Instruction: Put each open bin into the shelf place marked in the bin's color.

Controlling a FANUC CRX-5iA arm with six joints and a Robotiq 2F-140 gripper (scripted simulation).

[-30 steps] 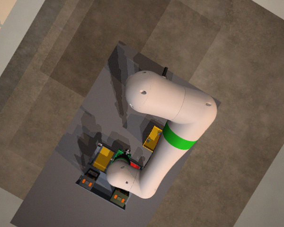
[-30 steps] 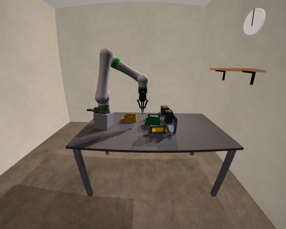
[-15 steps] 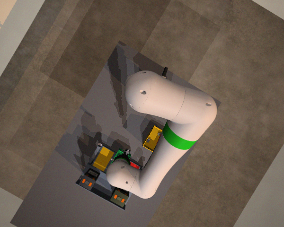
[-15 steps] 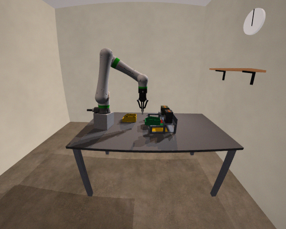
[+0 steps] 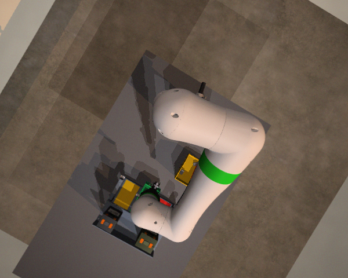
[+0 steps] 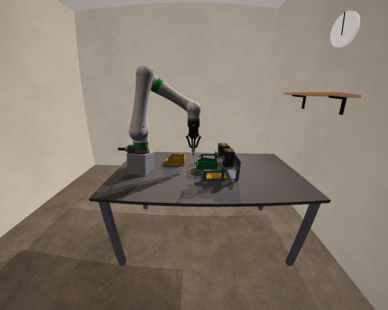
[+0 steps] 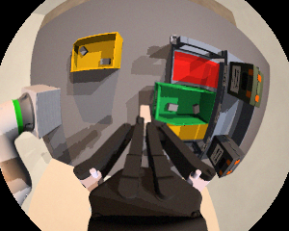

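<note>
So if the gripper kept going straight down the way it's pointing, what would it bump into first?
Probably the bare table top. The gripper, shut and holding nothing, points straight down, just beside the green bin at the shelf's front. Depth is unclear, so it might graze the bin's rim.

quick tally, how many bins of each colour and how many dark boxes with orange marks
yellow bin: 1
green bin: 1
dark boxes with orange marks: 2
total: 4
</note>
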